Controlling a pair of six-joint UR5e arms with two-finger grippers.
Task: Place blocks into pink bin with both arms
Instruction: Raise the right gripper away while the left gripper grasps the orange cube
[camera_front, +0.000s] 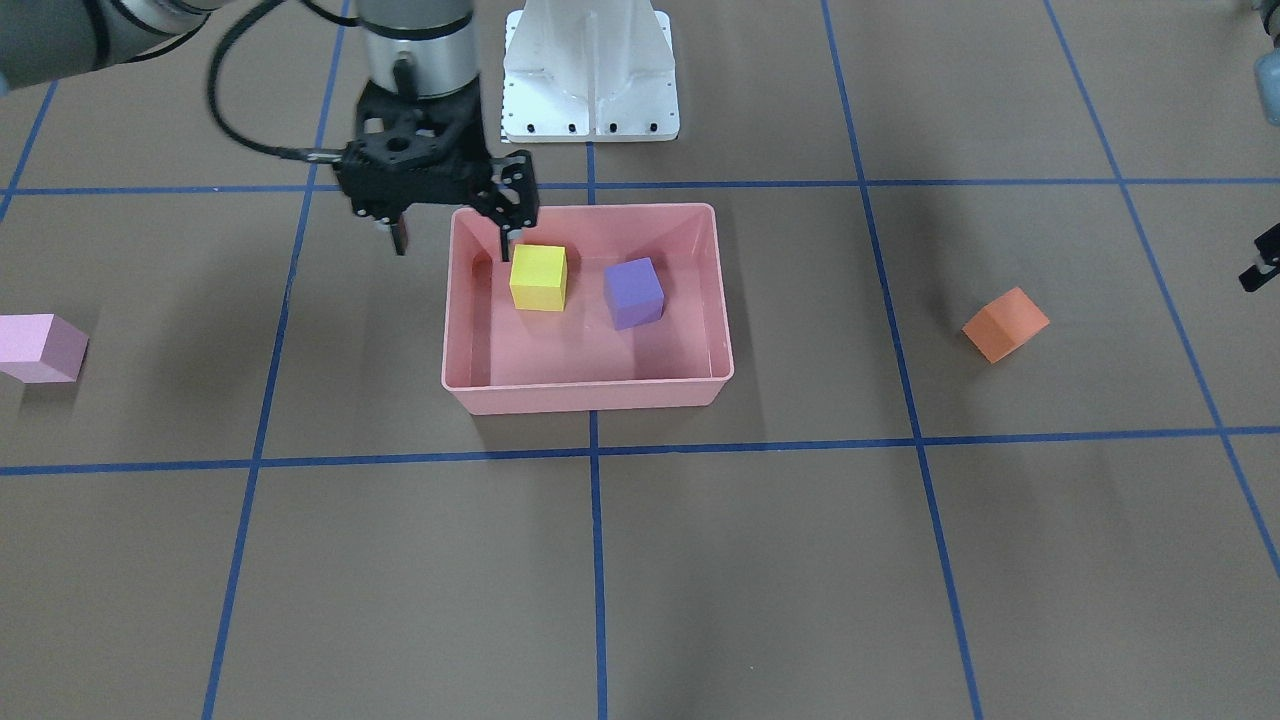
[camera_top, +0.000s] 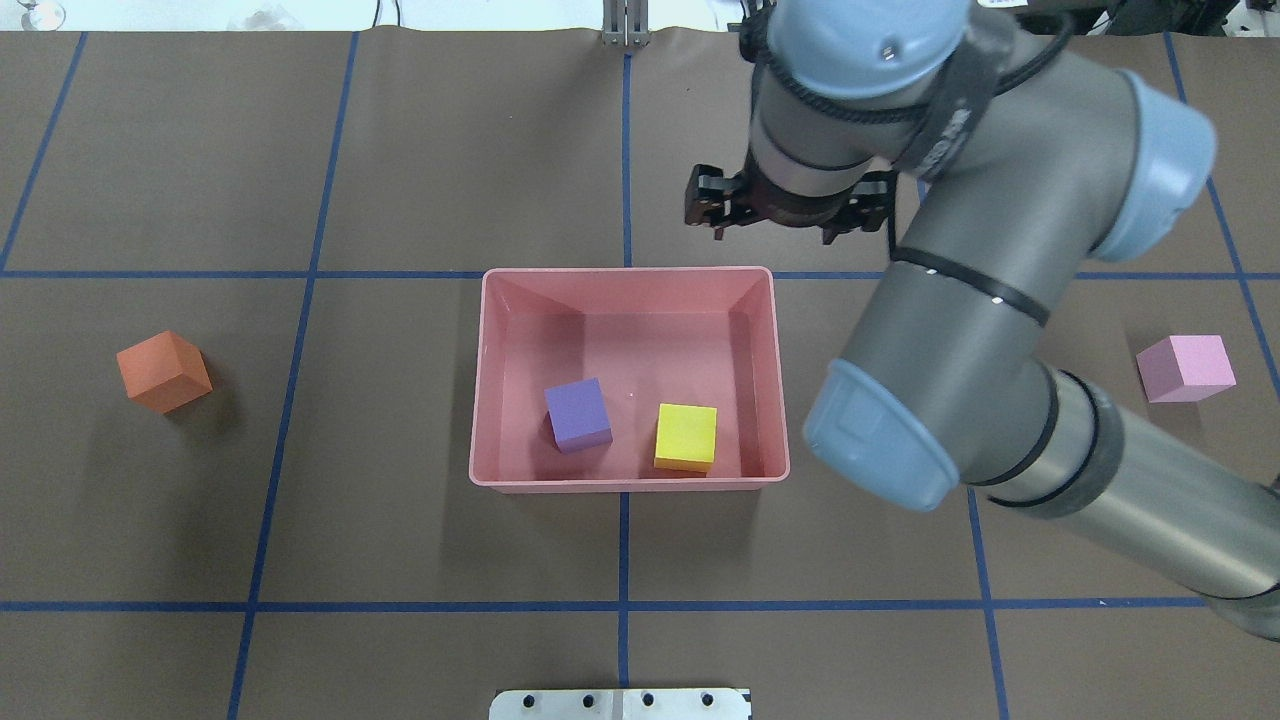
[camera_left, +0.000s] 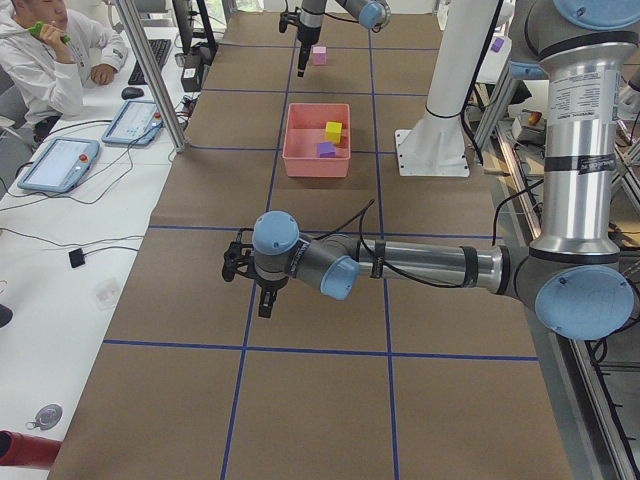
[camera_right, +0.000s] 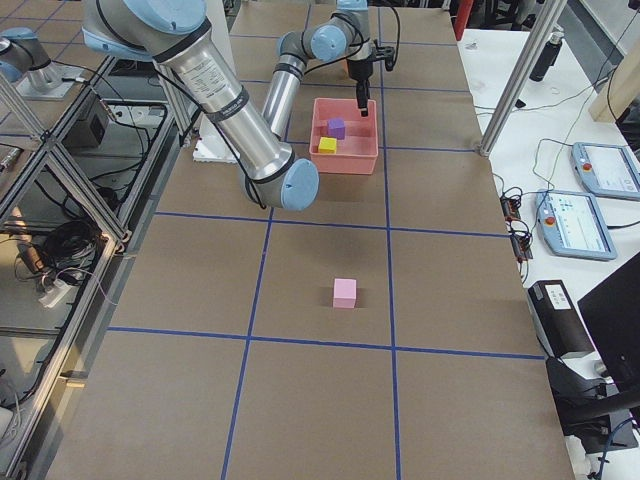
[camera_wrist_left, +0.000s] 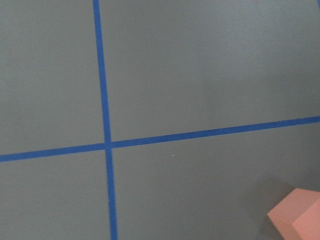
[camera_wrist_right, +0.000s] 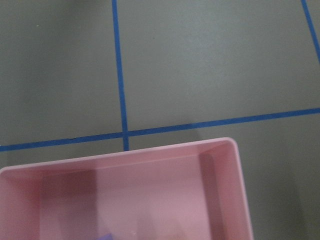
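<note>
The pink bin (camera_front: 590, 392) stands mid-table and holds the yellow cube (camera_front: 538, 277) and the purple cube (camera_front: 633, 292). My right gripper (camera_front: 455, 240) hangs open and empty over the bin's corner; one finger is outside the rim and one is in front of the yellow cube. The light pink cube (camera_front: 40, 346) lies on the table on my right side. The orange cube (camera_front: 1005, 323) lies on my left side. Only a piece of my left gripper (camera_front: 1262, 260) shows, near the orange cube, whose corner shows in the left wrist view (camera_wrist_left: 297, 216). I cannot tell whether the left gripper is open.
The white base mount (camera_front: 590, 70) stands behind the bin. Blue tape lines cross the brown table. In the overhead view my right arm (camera_top: 960, 330) spans from the right edge past the bin (camera_top: 630, 271). An operator sits at a side desk (camera_left: 60, 60).
</note>
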